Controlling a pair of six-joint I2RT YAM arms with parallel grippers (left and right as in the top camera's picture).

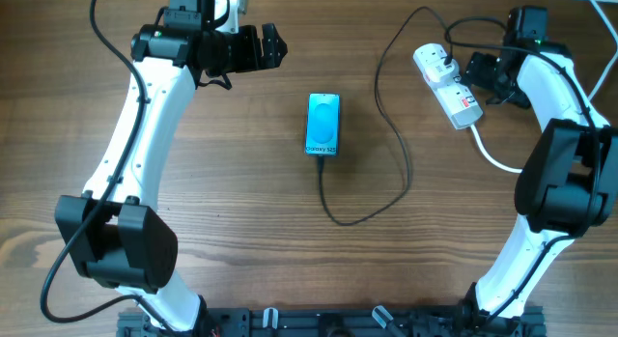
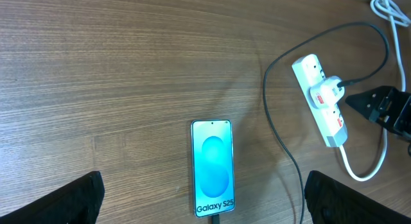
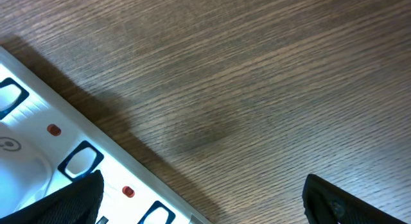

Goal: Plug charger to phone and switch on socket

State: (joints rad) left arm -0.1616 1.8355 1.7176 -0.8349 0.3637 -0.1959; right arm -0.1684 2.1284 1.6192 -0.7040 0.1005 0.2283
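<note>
Overhead, the phone (image 1: 323,125) lies midway on the worktop (image 1: 241,182), the charger (image 1: 322,182) running from its lower edge to the socket (image 1: 462,105). The left fingers (image 2: 70,201) and right fingers (image 3: 64,205) are spread wide, holding nothing.

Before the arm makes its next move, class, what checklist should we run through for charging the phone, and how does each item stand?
1. Charger plugged into the phone: ok, the cable meets the phone's bottom edge.
2. Adapter seated in the socket: ok, it sits on the strip.
3. Socket switched on: cannot tell; the red switch marks show, but not their position.
4. Right gripper placed at the socket: ok, beside it, open and empty.
5. Left gripper clear of the phone: ok, well apart, open.
</note>
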